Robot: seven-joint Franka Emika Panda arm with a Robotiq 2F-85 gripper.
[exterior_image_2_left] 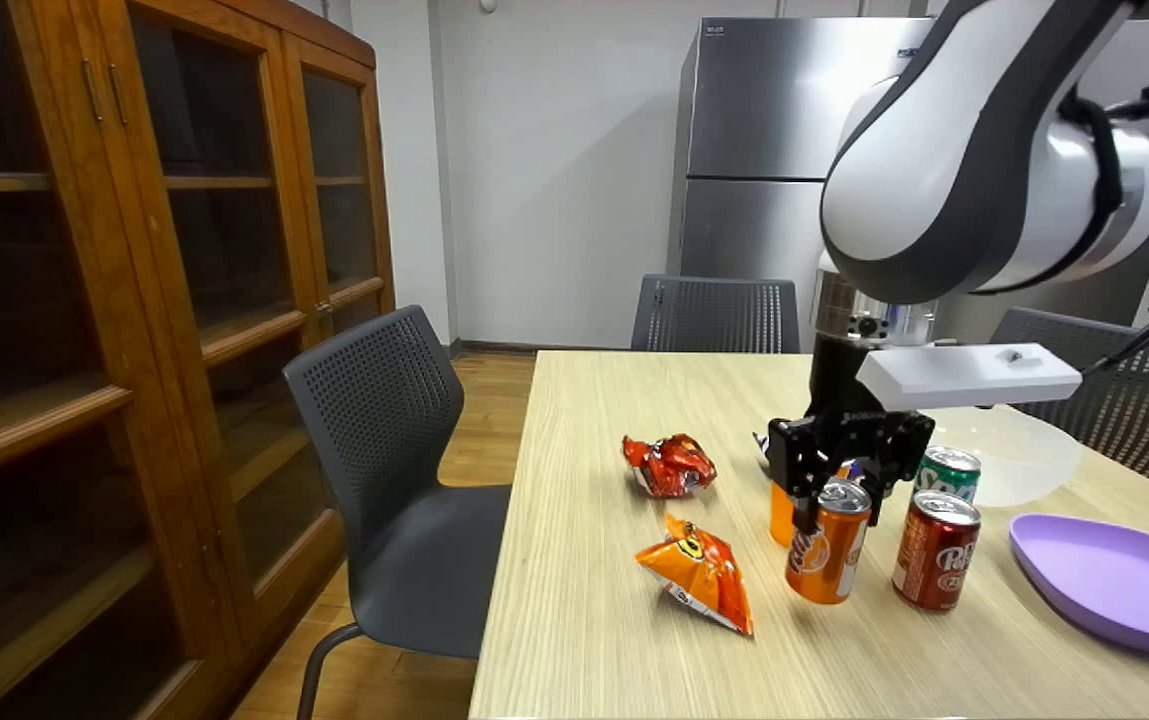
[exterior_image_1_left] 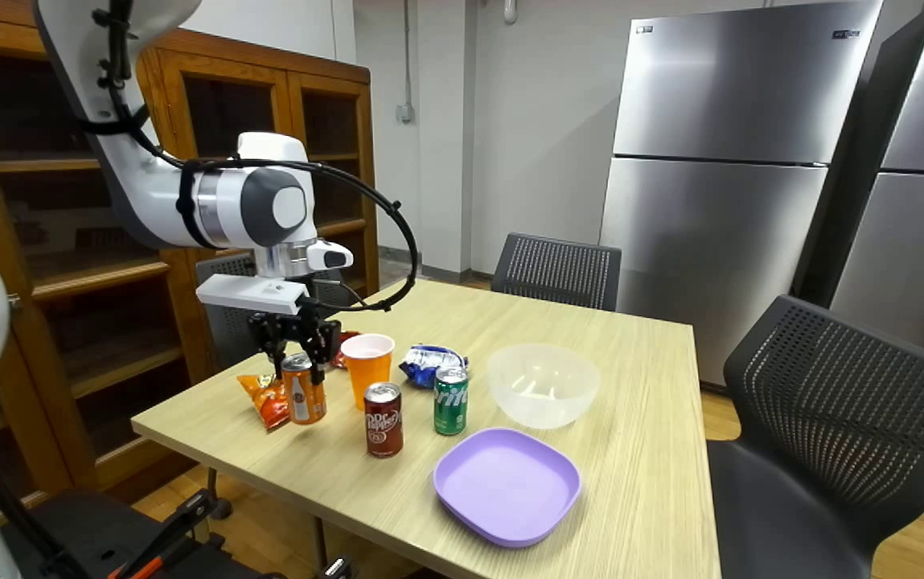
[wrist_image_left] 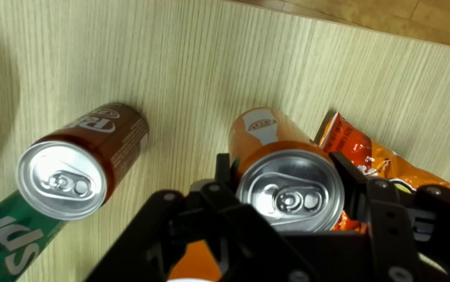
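At the pale wooden table [exterior_image_1_left: 646, 362], a round orange metal can [exterior_image_2_left: 827, 556] is pinched upright, straight below, by the black two-fingered claw [exterior_image_1_left: 298, 375].

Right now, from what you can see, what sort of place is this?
Probably a break room or shared kitchen: there are silvery refrigerators, and dark chairs around a pale table.

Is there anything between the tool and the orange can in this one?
Nothing visible does: the tool has the orange can between its fingers, one on each side. The orange snack bag lies outside that gap.
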